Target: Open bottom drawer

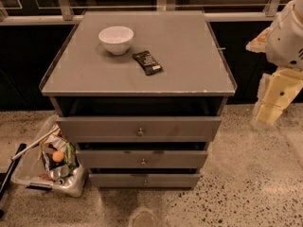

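Note:
The grey cabinet (137, 74) has three grey drawer fronts. The bottom drawer (118, 180) is the lowest and slimmest front, with a tiny metal knob (145, 181) at its centre. It sits in line with the fronts above it. My gripper (272, 103) hangs at the right edge of the view, cream-coloured and pointing down under the white arm joint (286, 37). It is to the right of the cabinet, higher than its top, well away from the bottom knob and touching nothing.
A white bowl (116, 39) and a dark snack packet (147, 62) lie on the cabinet top. A clear bin of rubbish (52, 164) stands on the speckled floor at the cabinet's lower left. A railing runs along the dark wall behind.

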Controlling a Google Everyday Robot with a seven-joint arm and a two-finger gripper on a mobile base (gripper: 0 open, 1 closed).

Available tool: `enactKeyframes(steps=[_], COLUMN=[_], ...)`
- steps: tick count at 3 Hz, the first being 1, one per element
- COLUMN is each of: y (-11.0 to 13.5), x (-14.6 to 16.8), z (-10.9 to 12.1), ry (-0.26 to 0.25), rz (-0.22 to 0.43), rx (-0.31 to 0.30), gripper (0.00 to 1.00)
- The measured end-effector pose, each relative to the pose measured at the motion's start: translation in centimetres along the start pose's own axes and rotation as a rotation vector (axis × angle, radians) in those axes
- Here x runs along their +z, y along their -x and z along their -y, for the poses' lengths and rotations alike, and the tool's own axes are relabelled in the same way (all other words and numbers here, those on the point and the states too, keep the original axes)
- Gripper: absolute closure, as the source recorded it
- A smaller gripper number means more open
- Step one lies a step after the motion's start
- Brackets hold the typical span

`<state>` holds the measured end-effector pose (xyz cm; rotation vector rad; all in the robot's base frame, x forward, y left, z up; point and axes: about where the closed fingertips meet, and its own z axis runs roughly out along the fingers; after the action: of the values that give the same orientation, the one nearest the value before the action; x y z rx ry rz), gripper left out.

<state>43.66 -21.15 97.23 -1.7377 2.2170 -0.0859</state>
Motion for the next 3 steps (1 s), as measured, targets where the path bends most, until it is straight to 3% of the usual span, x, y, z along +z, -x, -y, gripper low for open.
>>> enactKeyframes(steps=[2, 3], y=[0.2, 0.0], x=[3.6, 6.8], z=[-3.9, -6.4], ry=[0.022, 0.036], rz=[0.06, 0.141], rx=[-0.066, -0.077], gripper=[0.0, 0.0])
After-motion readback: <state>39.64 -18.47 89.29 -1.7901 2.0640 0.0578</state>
